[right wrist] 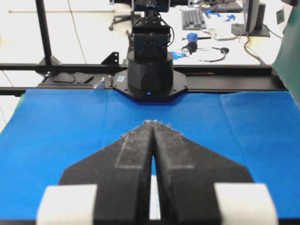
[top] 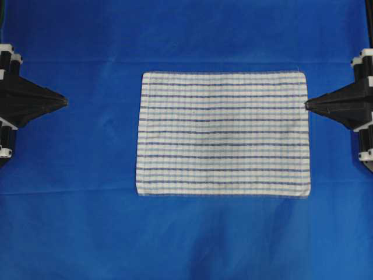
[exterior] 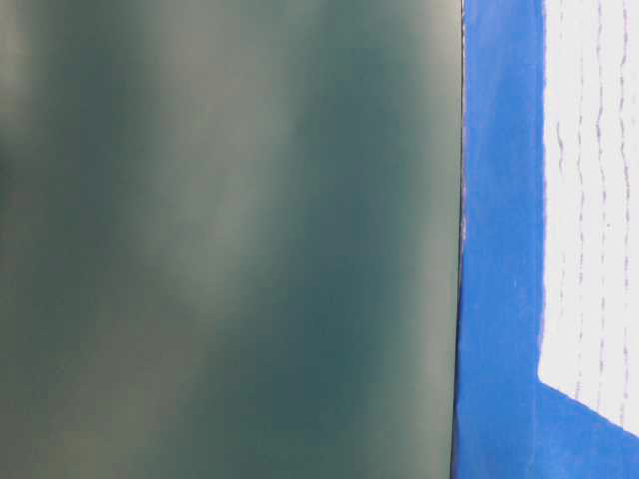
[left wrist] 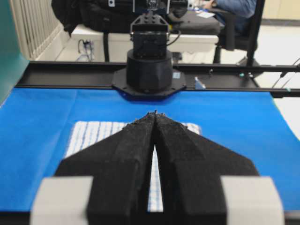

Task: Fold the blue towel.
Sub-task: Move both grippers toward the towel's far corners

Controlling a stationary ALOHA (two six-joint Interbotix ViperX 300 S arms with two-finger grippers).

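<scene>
White woven rectangular towel with thin blue stripes [top: 223,133] lies flat, unfolded, mid-table on the plain blue table cover [top: 76,221], slightly right of centre. Left gripper [top: 64,101] well left of it, right gripper [top: 308,105] at its right edge; both pressed together, holding nothing.

light: bright and even overhead, corners dimmer
shadows: faint
glare: floor behind washed out in wrist views
blur: table-level view soft, green panel [exterior: 230,239] at left smeared
</scene>
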